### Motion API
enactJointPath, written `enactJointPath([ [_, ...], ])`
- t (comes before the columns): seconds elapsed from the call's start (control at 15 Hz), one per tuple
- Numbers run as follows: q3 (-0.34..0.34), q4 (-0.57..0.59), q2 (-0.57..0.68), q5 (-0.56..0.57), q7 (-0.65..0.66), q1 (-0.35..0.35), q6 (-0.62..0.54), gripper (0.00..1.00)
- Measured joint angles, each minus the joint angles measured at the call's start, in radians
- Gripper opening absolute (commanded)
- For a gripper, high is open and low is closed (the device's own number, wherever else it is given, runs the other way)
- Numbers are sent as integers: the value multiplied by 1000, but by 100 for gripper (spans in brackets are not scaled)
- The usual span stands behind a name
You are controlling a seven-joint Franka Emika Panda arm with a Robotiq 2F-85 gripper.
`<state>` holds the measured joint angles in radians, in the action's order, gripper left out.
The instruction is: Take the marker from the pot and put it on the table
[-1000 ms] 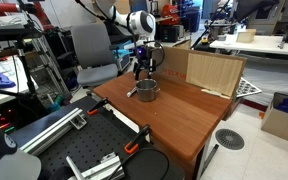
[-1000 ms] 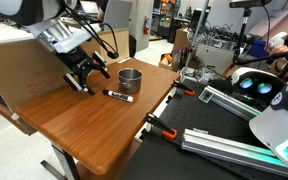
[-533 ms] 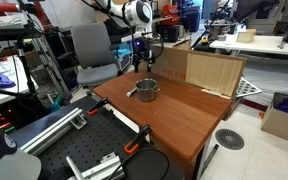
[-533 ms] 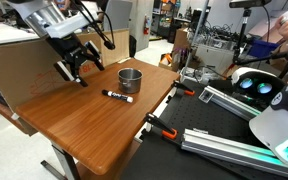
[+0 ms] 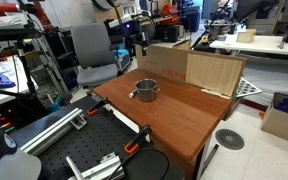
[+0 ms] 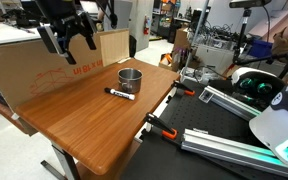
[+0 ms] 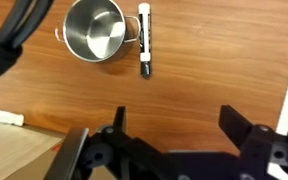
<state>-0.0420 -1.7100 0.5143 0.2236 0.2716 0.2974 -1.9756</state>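
Jaws: spread wide and empty. In the wrist view the 2 fingers point(image 7: 236, 128) come in from 6 o'clock. In both exterior views the jaws hang high above the surface point(image 6: 94, 130), well apart from everything on it.
Marker: lying flat on the bare wood, outside the pot. It has a white barrel with one dark end point(image 7: 144, 40), and also shows as a short light-and-dark stick in an exterior view point(image 6: 119, 95).
Pot: shiny and upright, with nothing seen inside point(image 7: 94, 28). The marker sits just beside it at its 3 o'clock, seemingly with a thin gap between them.
Key relation: in the wrist view the marker lies at about 11 o'clock from the midpoint of the jaws and far below them. Its long axis runs 12 to 6, square to the 9-to-3 line across the opening.
Nearer arm: there is only 1 arm.
Task state: judged done, as the marker is out of the pot and resting on the surface.
Next move: probably none. Any re-grasp would mean a long descent, shifted toward 11 o'clock.
Risk: a descent drifting toward 9 o'clock could clip the pot rim.
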Motion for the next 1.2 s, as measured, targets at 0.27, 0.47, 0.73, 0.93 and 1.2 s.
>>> enactJointPath([
  [0.27,-5,-234,-200,28,0,-3,-148,100],
  [0.47,-5,-300,-243,30,0,-6,-192,100],
  [0.73,-5,-303,-242,31,0,-6,-203,100],
  [0.93,-5,-303,-242,31,0,-6,-203,100],
  [1.2,-5,-303,-242,31,0,-6,-204,100],
])
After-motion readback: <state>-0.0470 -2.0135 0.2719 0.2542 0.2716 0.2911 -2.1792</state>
